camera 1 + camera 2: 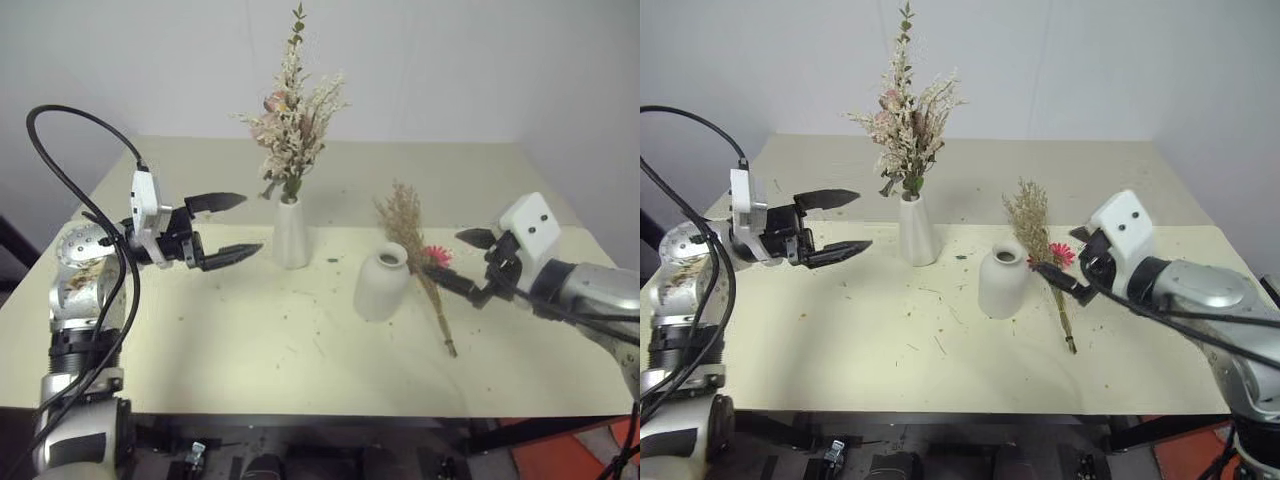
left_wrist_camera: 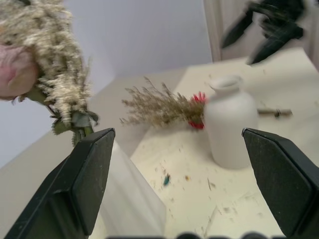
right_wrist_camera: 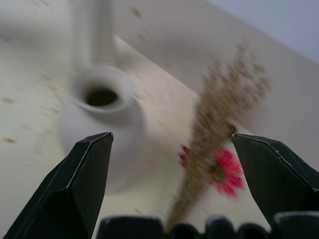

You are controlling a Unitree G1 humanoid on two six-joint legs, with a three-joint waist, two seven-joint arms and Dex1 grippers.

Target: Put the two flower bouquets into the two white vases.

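Both pincers hang above the cream desk (image 1: 250, 360), each with its black fingers spread apart and nothing between them. Left pincer (image 1: 232, 228) sits level over the desk's left part, pointing across toward the tall slim vase (image 1: 290, 235), a little apart from it. That vase stands upright near the middle of the desk and already carries the bouquet of cream-white and pink blooms (image 1: 292, 120), whose green leaves gather at the vase's mouth.

To the right and closer to the front stands the squat round vase (image 1: 381, 284), upright, its narrow neck open. Just beside it on the right lies the dry tan bouquet (image 1: 415, 240) with a pink-red daisy (image 1: 437, 256); its tufted end points away from the robot and its stem end points toward the front edge. Whether the sprigs touch the round vase cannot be told.

Right pincer (image 1: 468, 262) is at the right side of this bouquet, near the daisy, aimed toward the round vase, with one finger just beside the stem. Small bits of plant litter speckle the desk around both vases.
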